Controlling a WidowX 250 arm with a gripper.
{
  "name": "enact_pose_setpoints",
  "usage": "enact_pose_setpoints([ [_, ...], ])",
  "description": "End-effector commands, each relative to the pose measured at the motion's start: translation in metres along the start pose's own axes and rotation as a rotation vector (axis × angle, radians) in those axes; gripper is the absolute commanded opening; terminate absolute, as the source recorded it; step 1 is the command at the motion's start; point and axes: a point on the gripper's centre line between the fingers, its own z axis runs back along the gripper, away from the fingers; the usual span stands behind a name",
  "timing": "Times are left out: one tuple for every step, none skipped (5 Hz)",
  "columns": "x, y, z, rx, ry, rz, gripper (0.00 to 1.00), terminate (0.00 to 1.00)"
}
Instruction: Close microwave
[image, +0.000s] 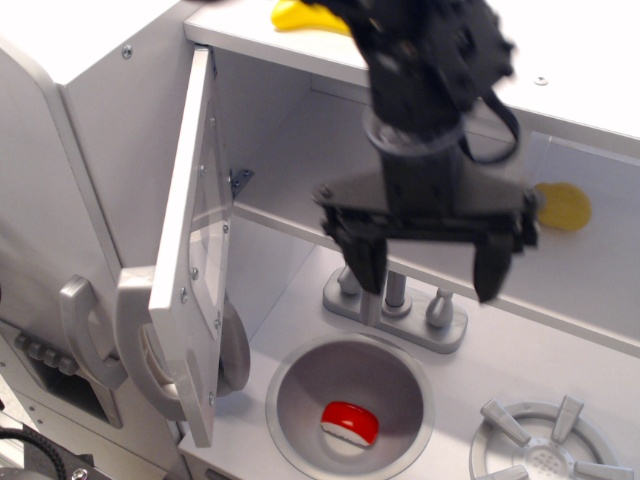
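Nearest to me, down low, I saw the round sink (300, 395) with a small red thing (350, 421) lying in it, and the spoked burner (545, 445) beside it on the surface (610, 375). At the left, the microwave (290, 150) had its door (190, 250) swung wide open, almost edge-on to me, with the clear window showing. My end effector (428, 268) hung in the middle, over the taps (395, 300), with its two fingers (362, 258) spread wide and holding nothing. It was well apart from the door. To close it well, I thought I should move left, get behind the outer face of the door near its free edge, and push it round gently toward the box. I would keep low parts away from the taps. Farther back sat a yellow lemon (563, 206) in its cubby, and something yellow (298, 15) on top.
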Motion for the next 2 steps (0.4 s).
enact_pose_setpoints([
  [0.005, 0.027, 0.071, -0.098, -0.062, 0.053, 1.0, 0.0],
  [0.005, 0.042, 0.083, -0.096, -0.107, 0.081, 1.0, 0.0],
])
